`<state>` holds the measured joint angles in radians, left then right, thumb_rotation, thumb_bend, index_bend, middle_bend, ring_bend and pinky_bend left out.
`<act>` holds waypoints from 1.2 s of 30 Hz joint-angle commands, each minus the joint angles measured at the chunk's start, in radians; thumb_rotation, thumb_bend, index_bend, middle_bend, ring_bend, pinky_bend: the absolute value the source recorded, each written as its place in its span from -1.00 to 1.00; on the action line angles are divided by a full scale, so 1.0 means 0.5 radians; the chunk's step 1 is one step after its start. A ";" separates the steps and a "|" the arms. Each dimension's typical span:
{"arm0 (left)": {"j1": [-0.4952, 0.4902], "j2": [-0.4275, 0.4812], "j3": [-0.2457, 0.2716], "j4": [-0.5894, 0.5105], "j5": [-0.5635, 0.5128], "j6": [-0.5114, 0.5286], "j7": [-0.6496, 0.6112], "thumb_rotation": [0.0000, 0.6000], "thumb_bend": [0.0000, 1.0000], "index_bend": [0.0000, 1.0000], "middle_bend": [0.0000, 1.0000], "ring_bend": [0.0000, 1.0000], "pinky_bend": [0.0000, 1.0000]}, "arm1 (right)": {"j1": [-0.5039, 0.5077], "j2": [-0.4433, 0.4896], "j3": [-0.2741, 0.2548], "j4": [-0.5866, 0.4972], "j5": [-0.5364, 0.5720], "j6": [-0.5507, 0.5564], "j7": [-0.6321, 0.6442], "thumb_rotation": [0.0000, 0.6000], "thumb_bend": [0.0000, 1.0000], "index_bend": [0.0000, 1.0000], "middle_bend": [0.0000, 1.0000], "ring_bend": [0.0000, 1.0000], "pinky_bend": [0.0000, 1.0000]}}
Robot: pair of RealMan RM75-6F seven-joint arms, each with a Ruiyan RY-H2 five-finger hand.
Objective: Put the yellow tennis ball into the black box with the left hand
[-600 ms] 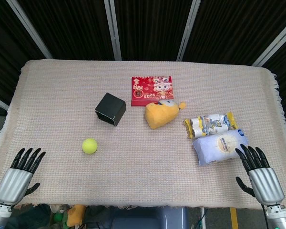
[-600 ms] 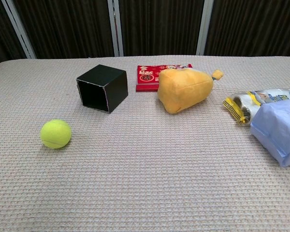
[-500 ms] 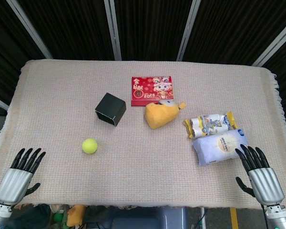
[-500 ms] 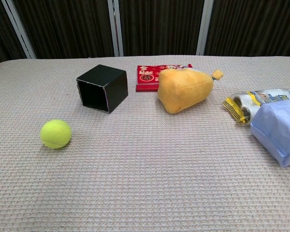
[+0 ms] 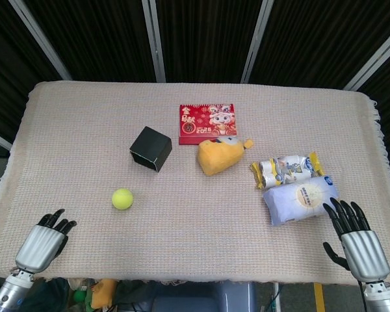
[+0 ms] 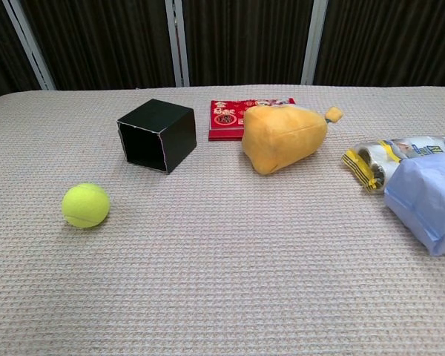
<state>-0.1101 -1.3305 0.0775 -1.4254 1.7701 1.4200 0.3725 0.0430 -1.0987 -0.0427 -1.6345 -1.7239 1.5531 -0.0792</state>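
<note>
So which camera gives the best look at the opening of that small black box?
The chest view: the black box lies on its side, its open face turned towards that camera. The head view shows the same box from above, the opening only a dark sliver.

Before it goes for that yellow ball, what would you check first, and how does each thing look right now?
1. Yellow tennis ball lies free on the table, nothing touching it: ok.
2. Left robot hand holds nothing, fingers apart: ok.
3. Bare cloth lies between that robot hand and the ball: ok.
4. Black box has an open side facing the chest camera: ok.
5. Box empty inside: cannot tell, too dark.
6. Right robot hand sits at the table edge, far from the ball: ok.
</note>
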 commanded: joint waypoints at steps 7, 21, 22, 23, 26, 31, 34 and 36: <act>-0.147 -0.230 -0.011 0.211 -0.042 -0.232 0.017 1.00 -0.19 0.01 0.33 -0.30 -0.07 | 0.012 0.014 0.016 0.008 0.028 -0.017 0.047 1.00 -0.31 -1.00 -1.00 -1.00 -1.00; -0.311 -0.434 -0.074 0.329 -0.077 -0.362 -0.037 1.00 -0.21 -0.07 0.32 -0.26 -0.06 | 0.012 0.036 0.013 0.012 0.012 -0.002 0.098 1.00 -0.31 -1.00 -1.00 -1.00 -1.00; -0.323 -0.445 -0.077 0.338 -0.074 -0.366 -0.046 1.00 -0.21 -0.10 0.29 -0.26 -0.06 | 0.011 0.037 0.013 0.012 0.011 0.001 0.100 1.00 -0.31 -1.00 -1.00 -1.00 -1.00; -0.334 -0.457 -0.080 0.345 -0.073 -0.370 -0.055 1.00 -0.17 -0.12 0.27 -0.26 -0.06 | 0.010 0.038 0.014 0.011 0.009 0.005 0.102 1.00 -0.31 -1.00 -1.00 -1.00 -1.00; -0.374 -0.497 -0.093 0.372 -0.079 -0.393 -0.085 1.00 -0.06 -0.16 0.21 -0.26 -0.06 | 0.007 0.043 0.014 0.013 0.006 0.013 0.110 1.00 -0.31 -1.00 -1.00 -1.00 -1.00; -0.430 -0.557 -0.126 0.410 -0.130 -0.450 -0.095 1.00 -0.17 -0.21 0.16 -0.26 -0.07 | 0.004 0.045 0.013 0.016 0.003 0.018 0.119 1.00 -0.31 -1.00 -1.00 -1.00 -1.00; -0.466 -0.592 -0.148 0.448 -0.166 -0.490 -0.113 1.00 -0.20 -0.22 0.10 -0.27 -0.08 | 0.003 0.048 0.013 0.015 0.001 0.023 0.123 1.00 -0.31 -1.00 -1.00 -1.00 -1.00; -0.488 -0.616 -0.165 0.474 -0.196 -0.519 -0.121 1.00 -0.21 -0.22 0.09 -0.27 -0.08 | 0.003 0.050 0.015 0.014 -0.001 0.027 0.128 1.00 -0.31 -1.00 -1.00 -1.00 -1.00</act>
<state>-0.3482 -1.6322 0.0001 -1.1936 1.6787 1.1671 0.3154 0.0444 -1.0736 -0.0355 -1.6275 -1.7243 1.5669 -0.0151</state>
